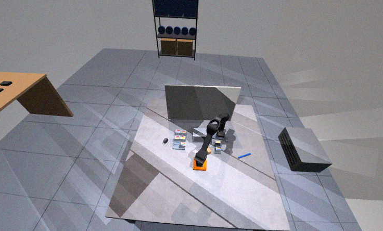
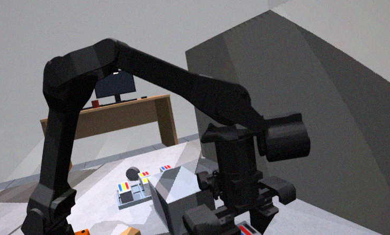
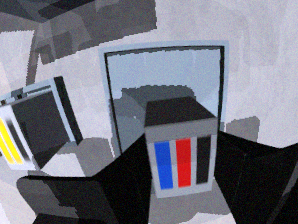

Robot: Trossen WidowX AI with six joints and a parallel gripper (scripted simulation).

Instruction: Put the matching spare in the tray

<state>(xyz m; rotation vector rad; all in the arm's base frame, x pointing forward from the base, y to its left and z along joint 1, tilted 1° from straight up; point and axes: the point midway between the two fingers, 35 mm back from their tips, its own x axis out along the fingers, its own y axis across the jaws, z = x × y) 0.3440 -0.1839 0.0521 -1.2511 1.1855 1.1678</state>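
Striped spare [image 2: 248, 228] [image 3: 183, 162] pinched upright between the hand's [image 2: 234, 226] [image 3: 183, 155] fingers, seemingly above the blue-grey tray [image 3: 165, 44]

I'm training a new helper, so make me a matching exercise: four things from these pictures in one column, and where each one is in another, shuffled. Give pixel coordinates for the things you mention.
Things:
1. Blue, red and black striped block [image 2: 248, 229] [image 3: 183, 162]
2. Straight blue rod [image 1: 244, 155]
3. Orange base plate [image 1: 195, 168] [image 2: 78, 233]
4. Small dark cylinder [image 1: 165, 140] [image 2: 132, 173]

Places:
A. Under the arm's foot
B. Right of the arm, top view
C. Left of the arm, top view
D. Between the gripper's [image 2: 246, 226] [image 3: 183, 150] fingers

Pairs: 1-D, 2-B, 3-A, 4-C
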